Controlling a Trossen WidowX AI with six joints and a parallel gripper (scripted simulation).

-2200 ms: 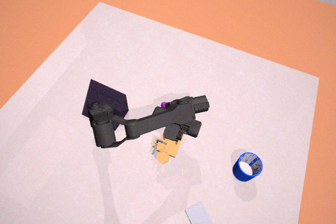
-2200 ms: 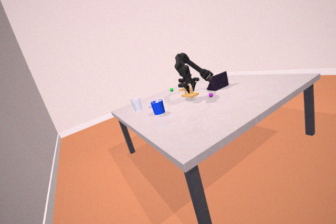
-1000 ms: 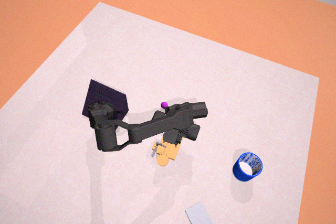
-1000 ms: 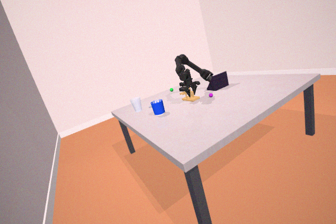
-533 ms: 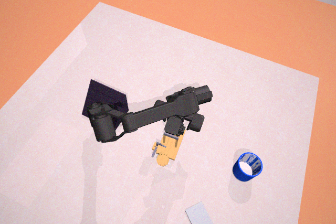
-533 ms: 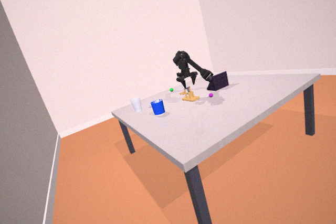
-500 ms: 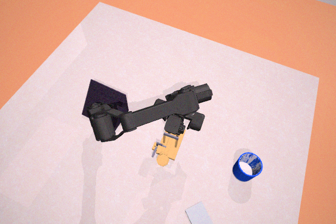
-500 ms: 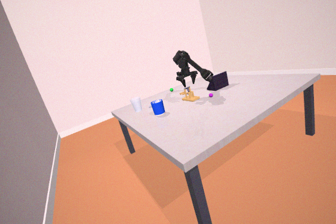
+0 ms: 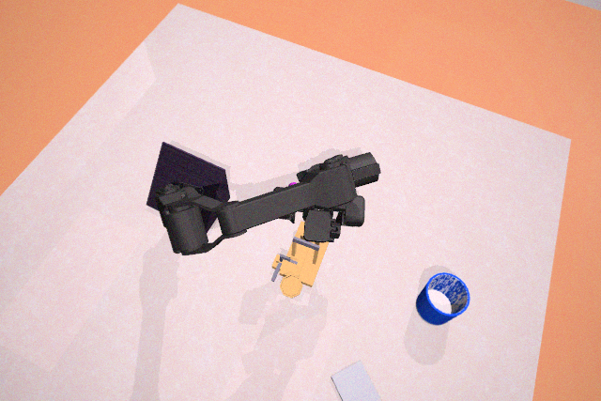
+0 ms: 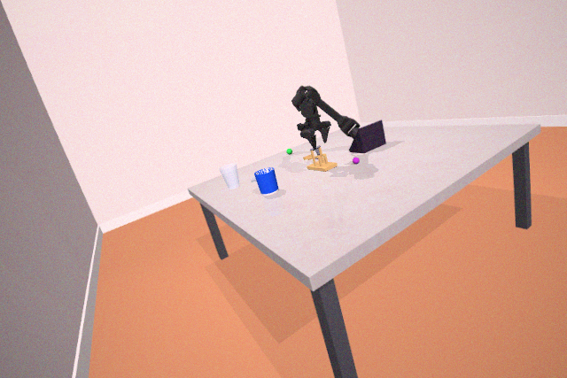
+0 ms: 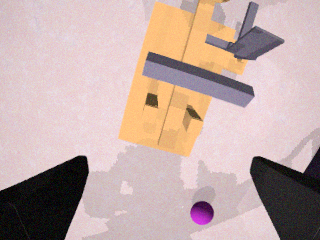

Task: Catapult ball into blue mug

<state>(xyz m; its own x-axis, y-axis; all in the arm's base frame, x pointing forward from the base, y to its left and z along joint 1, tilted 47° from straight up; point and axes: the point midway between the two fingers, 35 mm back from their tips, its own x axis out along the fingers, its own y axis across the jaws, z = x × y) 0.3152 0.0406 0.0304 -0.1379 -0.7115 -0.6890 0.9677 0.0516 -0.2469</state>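
The orange-yellow catapult (image 9: 315,270) (image 10: 322,166) (image 11: 145,45) stands on the table with its round end (image 9: 291,286) toward the bottom in the top view; no ball shows on that end. It has a grey crossbar (image 9: 306,243) (image 11: 195,80) and a grey lever at its side (image 11: 257,44). My gripper (image 10: 320,145) (image 11: 171,165) is open and empty, above the catapult's crossbar end. A purple ball (image 9: 292,184) (image 10: 355,160) (image 11: 202,213) lies on the table off that end. The blue mug (image 9: 429,309) (image 10: 267,182) stands upright, apart from the catapult.
A green ball (image 10: 289,150) lies near the table's far edge. A white cup (image 10: 230,176) stands near the blue mug. A dark wedge-shaped block (image 9: 189,163) (image 10: 371,135) stands by the arm's base. A pale flat piece (image 9: 356,381) lies at the bottom of the top view.
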